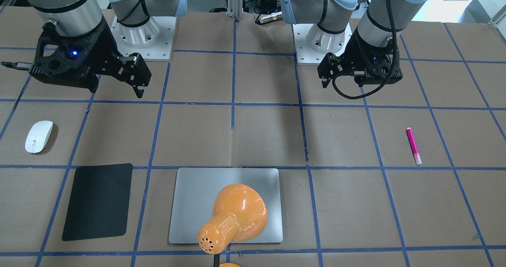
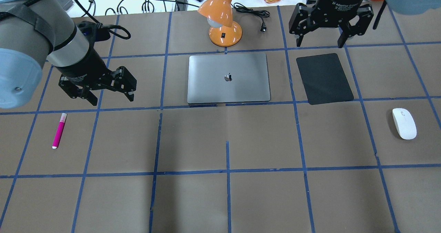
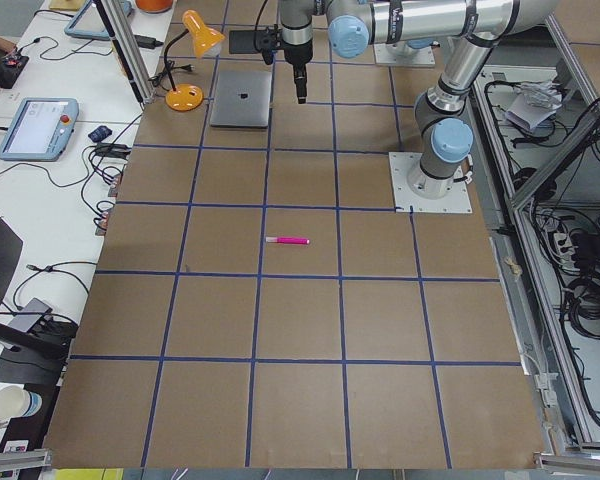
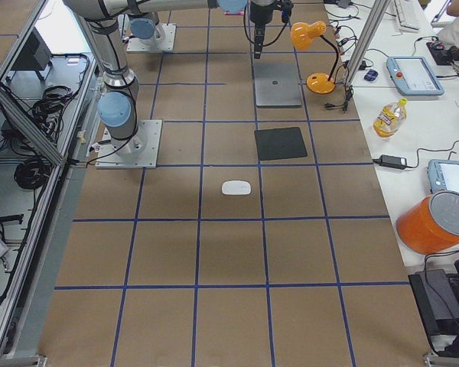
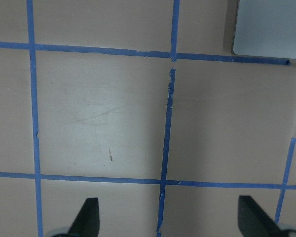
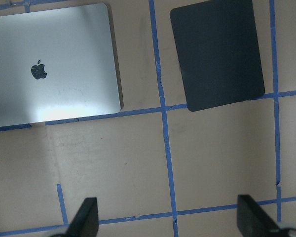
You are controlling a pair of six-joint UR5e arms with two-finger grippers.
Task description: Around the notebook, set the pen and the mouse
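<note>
One taped tabletop carries everything, read here from the overhead view. The notebook lies flat at its far middle, with a black mat near it at 3 o'clock. The left pincer and right pincer hang above, jaws apart, holding nothing. The mouse lies between 4 and 5 o'clock of the right pincer, well apart. The pen lies near the left pincer, at 8 o'clock.

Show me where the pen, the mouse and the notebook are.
pen (image 2: 59,131), overhead view, middle of the pink barrel.
mouse (image 2: 404,123), overhead view, centre of its white top.
notebook (image 2: 243,86), overhead view, bare lid beside the logo.
</note>
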